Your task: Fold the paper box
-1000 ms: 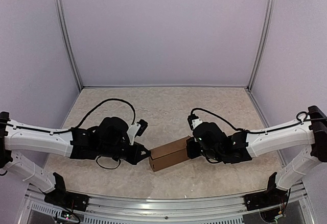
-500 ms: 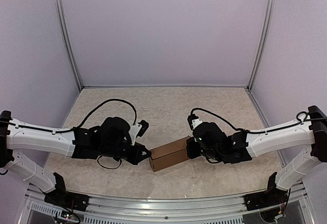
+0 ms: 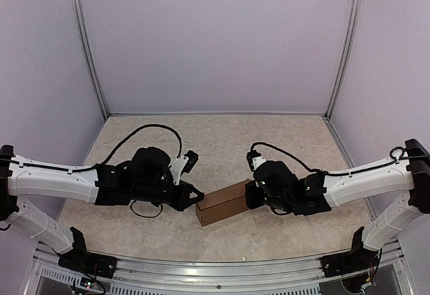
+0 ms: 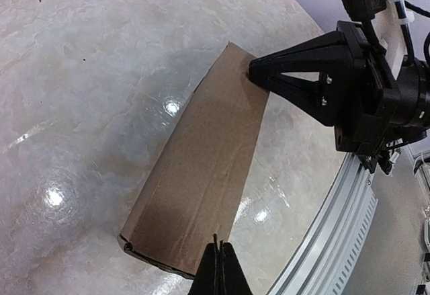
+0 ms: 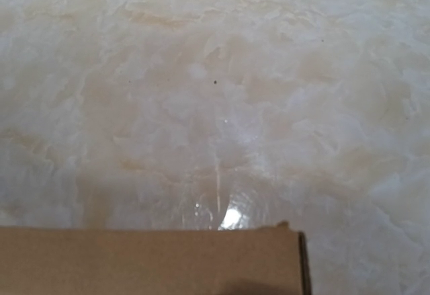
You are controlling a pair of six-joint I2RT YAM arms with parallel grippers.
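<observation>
Here the paper box lies between left hand, tips together, and right hand, apparently touching it, grip unclear.

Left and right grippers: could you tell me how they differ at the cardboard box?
The left gripper is shut, at one end of the plain brown cardboard box; the right gripper meets the opposite end, open or shut unclear. The left gripper's fingers show in its wrist view; the right gripper's do not. Both are black.

One paper box, two tools, one table
</observation>
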